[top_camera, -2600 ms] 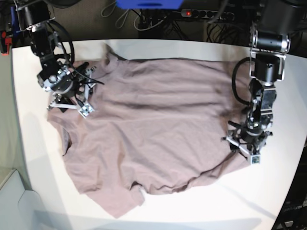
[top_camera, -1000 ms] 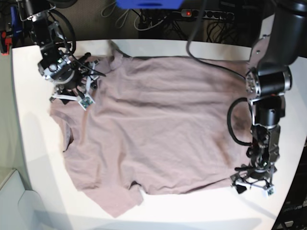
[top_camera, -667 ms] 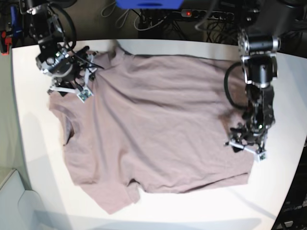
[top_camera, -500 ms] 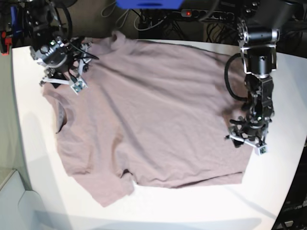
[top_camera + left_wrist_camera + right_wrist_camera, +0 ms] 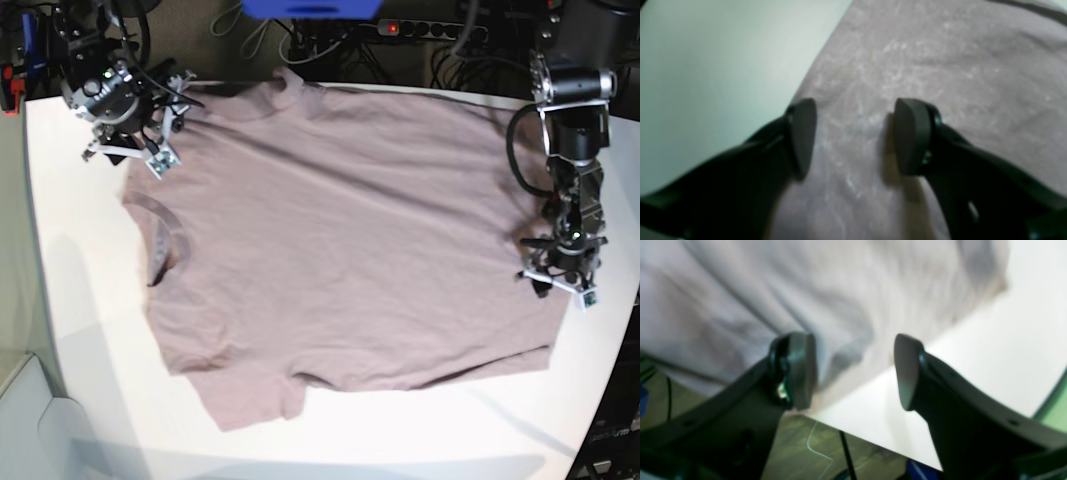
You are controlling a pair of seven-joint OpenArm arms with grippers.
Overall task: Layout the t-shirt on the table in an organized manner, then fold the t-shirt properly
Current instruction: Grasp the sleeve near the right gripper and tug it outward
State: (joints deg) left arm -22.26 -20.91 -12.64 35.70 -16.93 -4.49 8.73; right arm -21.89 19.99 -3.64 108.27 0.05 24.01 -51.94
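Under the left pincer (image 5: 560,283) lies the hem side of the t-shirt (image 5: 340,240), which is spread nearly flat across the white desk (image 5: 60,300), its long axis running from that pincer across to the other one. The left wrist view shows the two pads (image 5: 912,135) standing apart with cloth directly below and between them and the shirt's edge just to one side, bare desk beyond it; nothing is pinched, though I cannot tell whether the tips touch the fabric. The right pincer (image 5: 125,150) hangs over the far corner of the desk beside the shoulder and collar end, its jaws also apart; in its own view one pad (image 5: 800,368) sits against the shirt's edge where it nears the desk rim, but that picture is blurred and no grip shows. My reading is that the laying-out is close to done, with some wrinkles and a turned sleeve (image 5: 255,400) left on the near side. Each arm is nearest its own end, so any tug to straighten should run along that long axis.
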